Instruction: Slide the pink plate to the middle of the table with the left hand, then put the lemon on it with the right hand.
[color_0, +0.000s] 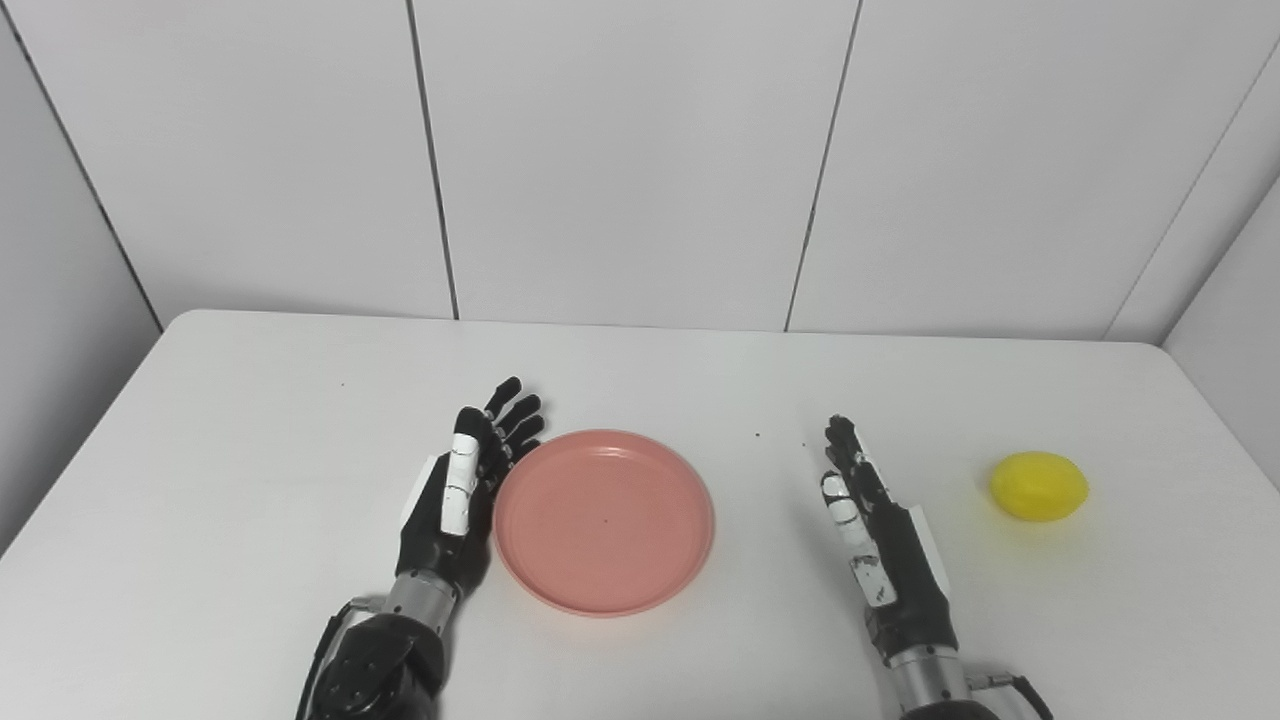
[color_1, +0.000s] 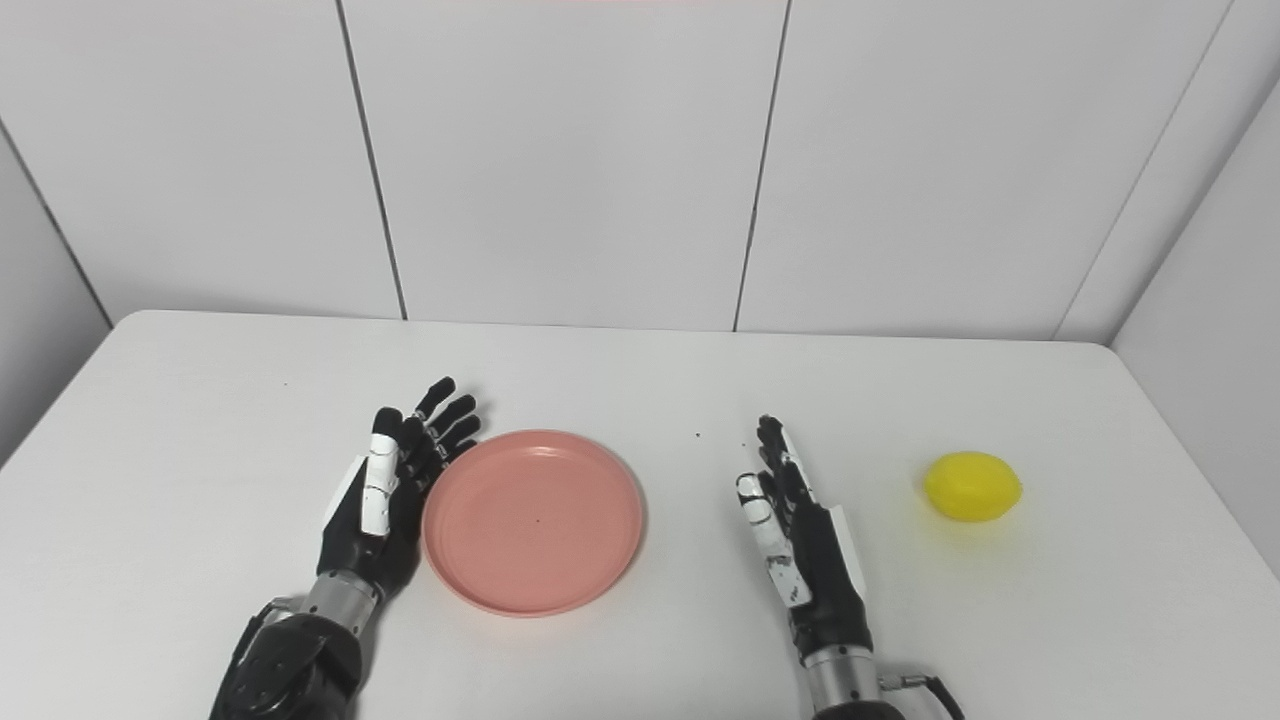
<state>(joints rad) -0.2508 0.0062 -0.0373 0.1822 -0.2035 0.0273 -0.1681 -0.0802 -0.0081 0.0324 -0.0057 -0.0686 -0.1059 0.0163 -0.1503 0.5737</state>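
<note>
Left hand (color_0: 462, 495) flat against pink plate (color_0: 604, 520), lemon (color_0: 1038, 486) apart.

Bare table (color_0: 250, 450) around lemon (color_0: 1038, 486); right hand (color_0: 880, 530) between it and plate (color_0: 604, 520).
</note>
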